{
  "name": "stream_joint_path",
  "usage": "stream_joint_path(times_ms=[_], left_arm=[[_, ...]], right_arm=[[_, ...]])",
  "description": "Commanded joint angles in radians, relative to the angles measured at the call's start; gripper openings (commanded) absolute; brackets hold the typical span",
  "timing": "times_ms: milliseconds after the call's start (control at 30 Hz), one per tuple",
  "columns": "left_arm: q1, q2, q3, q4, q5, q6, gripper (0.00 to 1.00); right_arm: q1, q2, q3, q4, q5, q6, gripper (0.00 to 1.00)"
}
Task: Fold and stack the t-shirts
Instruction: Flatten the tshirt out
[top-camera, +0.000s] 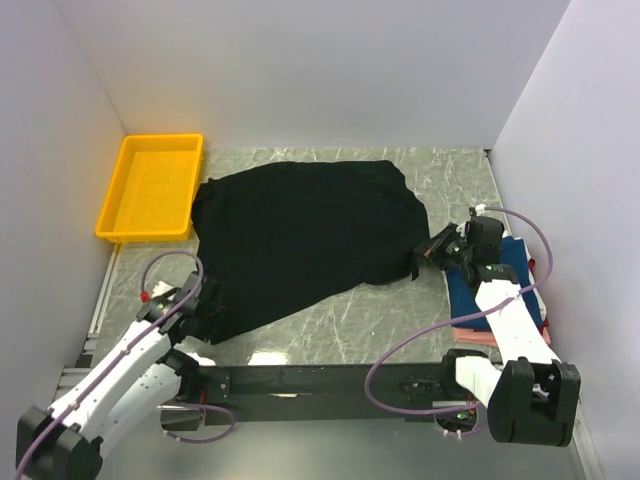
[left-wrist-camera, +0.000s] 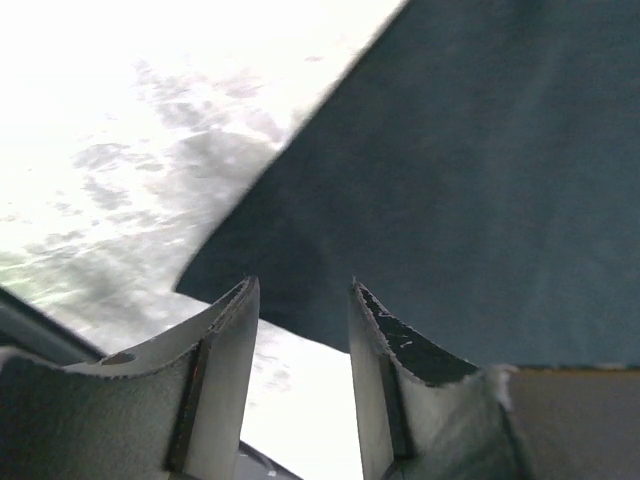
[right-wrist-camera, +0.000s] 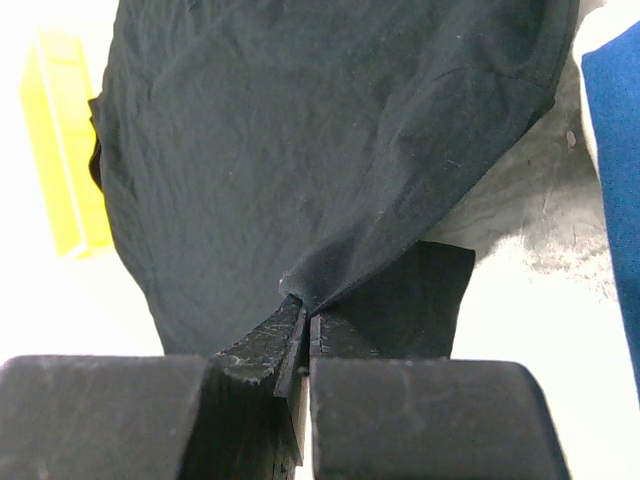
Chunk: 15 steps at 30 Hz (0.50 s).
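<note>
- Top view: a black shirt (top-camera: 300, 240) lies spread and rumpled across the middle of the marble tabletop (top-camera: 350, 310). It is not yet folded.
- A yellow tray (top-camera: 140, 236) sits at the far left corner, just beside the shirt's edge.
- The left tool (top-camera: 205, 310) is at the shirt's near left corner. The right tool (top-camera: 432, 250) is at its right edge. A folded stack (top-camera: 462, 292), navy over pink, lies under the right arm by the right wall.
- Left wrist view: the left tool (left-wrist-camera: 302, 290) has its jaws apart. The shirt's (left-wrist-camera: 480, 180) hem crosses just ahead of the gap, and nothing is pinched. Bright tabletop (left-wrist-camera: 150, 130) shows to the left.
- Right wrist view: the right tool (right-wrist-camera: 303, 310) is pressed together on a pinch of the black shirt (right-wrist-camera: 300, 130), and the cloth rises in a small tent from the jaws. A navy shirt (right-wrist-camera: 615, 150) shows at the right edge and the tray (right-wrist-camera: 60, 150) at the far left.
- Step, as I judge it: taking hold of the black shirt for its first fold. One side is gripped and the other is not.
- Next, the left tool likely needs to slide onto the hem and clamp. Then both arms can lift and carry the edge over evenly.
</note>
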Motion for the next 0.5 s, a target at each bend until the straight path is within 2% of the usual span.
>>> stream_joint_path(times_ms=[0, 333, 467], left_arm=[[-0.021, 0.090, 0.030, -0.031, 0.002, -0.030, 0.47], [-0.030, 0.291, 0.018, 0.039, -0.004, -0.001, 0.53], [-0.030, 0.349, 0.005, 0.088, -0.011, 0.013, 0.48]], right_arm=[[0.004, 0.004, -0.015, 0.069, -0.021, 0.003, 0.00], [0.004, 0.031, -0.026, 0.094, -0.048, 0.011, 0.00], [0.004, 0.031, -0.025, 0.097, -0.054, 0.011, 0.00]])
